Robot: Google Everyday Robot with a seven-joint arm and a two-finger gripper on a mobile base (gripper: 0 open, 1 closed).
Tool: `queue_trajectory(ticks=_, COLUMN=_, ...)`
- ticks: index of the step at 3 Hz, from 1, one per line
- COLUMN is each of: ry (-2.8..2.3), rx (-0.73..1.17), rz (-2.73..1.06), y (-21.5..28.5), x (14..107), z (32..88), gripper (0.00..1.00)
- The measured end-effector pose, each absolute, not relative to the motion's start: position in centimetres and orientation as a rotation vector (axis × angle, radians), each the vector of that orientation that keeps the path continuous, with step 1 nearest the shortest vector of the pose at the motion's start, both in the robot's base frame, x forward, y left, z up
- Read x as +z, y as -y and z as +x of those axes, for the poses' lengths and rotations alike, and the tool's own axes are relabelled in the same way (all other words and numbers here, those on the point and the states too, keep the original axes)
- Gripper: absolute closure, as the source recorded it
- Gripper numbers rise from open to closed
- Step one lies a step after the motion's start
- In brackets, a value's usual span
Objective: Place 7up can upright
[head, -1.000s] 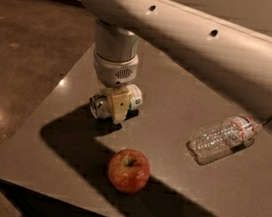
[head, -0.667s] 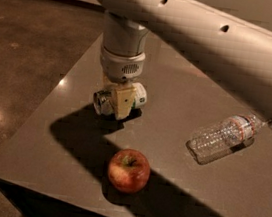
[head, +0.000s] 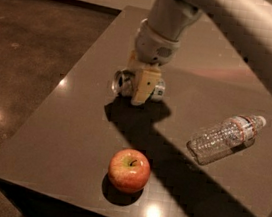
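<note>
Both fingers (head: pixel 144 84) of the gripper (head: pixel 135 87) clamped the can (head: pixel 122 83) mid-body, sideways, a little above the table (head: pixel 73 122); light, thin, slick, it would likely dent under squeezing.

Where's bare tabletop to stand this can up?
The gripper holds the 7up can on its side near the table's left edge. Bare: the strip between can and apple, and far side behind the water bottle. Tightest between apple and bottle.
</note>
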State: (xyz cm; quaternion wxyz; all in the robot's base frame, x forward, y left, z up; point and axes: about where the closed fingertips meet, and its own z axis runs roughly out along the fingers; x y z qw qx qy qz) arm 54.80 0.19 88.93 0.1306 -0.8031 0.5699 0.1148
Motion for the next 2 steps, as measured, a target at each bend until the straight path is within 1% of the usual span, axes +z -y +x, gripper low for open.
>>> queue_trajectory(ticks=1, ry=-1.677, rx=0.427, rz=-2.123, y=1.3, x=90.2, z=56.0, gripper=1.0)
queue_trajectory(ticks=2, ry=-1.682, rx=0.472, rz=-1.919, y=2.5, x=91.1, z=57.2, gripper=1.0)
